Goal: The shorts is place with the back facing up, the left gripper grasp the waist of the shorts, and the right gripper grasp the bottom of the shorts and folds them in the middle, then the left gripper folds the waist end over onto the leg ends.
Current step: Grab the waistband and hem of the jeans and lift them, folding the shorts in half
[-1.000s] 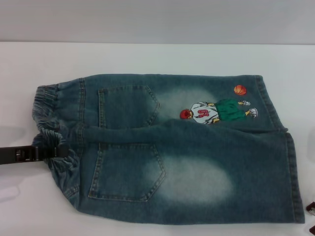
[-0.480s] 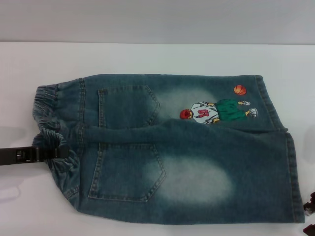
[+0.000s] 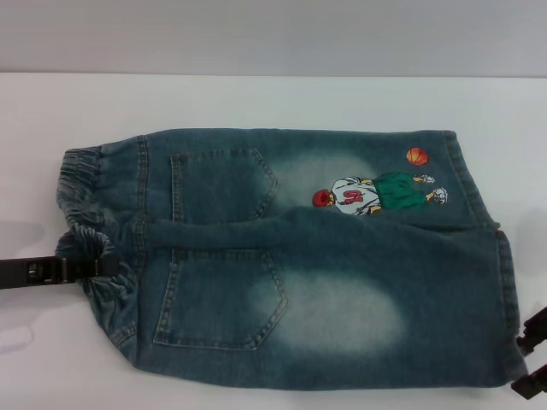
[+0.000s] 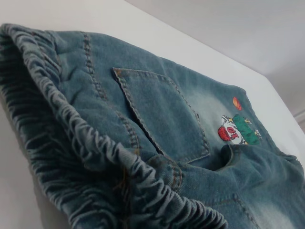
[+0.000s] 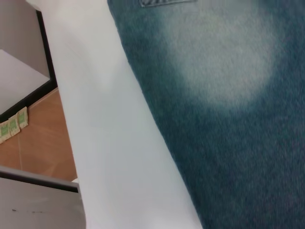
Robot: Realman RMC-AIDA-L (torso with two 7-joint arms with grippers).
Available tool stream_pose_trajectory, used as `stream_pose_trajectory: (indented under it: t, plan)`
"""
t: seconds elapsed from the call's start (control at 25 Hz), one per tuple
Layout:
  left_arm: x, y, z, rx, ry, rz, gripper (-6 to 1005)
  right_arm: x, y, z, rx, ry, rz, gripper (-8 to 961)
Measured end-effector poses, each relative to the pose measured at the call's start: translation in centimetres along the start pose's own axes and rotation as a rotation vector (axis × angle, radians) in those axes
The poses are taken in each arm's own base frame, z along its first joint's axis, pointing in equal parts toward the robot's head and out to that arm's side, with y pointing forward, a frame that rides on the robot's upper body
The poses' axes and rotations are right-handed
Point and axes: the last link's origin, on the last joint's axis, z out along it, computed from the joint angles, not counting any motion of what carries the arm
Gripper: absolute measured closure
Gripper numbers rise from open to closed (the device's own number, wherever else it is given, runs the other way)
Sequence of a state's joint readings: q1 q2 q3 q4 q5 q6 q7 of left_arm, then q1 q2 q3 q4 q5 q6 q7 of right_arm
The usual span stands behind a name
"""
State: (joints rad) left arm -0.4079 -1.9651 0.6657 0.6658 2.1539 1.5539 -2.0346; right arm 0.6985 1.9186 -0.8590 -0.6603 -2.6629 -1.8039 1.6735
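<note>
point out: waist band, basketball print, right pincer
waist (image 3: pixel 81 226), head view, on the puckered elastic band.
basketball print (image 3: pixel 416 155), head view, on the orange ball.
right pincer (image 3: pixel 532 356), head view, between its two black fingers beside the near leg hem.

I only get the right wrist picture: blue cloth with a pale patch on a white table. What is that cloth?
Observer: In the head view it is a pair of denim shorts, lying flat with the back pockets up.
Operator: Is anything holding them?
Observer: The left gripper reaches in from the robot's left and sits at the puckered waist.
Operator: And the arm my camera rides on?
Observer: The right gripper is at the near corner of the leg hems, jaws apart, with the cloth just at their mouth.
</note>
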Motion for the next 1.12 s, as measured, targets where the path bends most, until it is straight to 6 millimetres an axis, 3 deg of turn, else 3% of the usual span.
stream_pose_trajectory:
  t: [0.44, 1.12]
  plan:
    - [0.0, -0.1, -0.1, 0.002, 0.004, 0.0, 873, -1.4, 0.3, 0.9, -0.022, 0.007, -0.035, 322]
    - [0.3, -0.2, -0.3, 0.012, 0.004, 0.007, 863, -1.1, 0.3, 1.3, -0.018, 0.014, -0.025, 330]
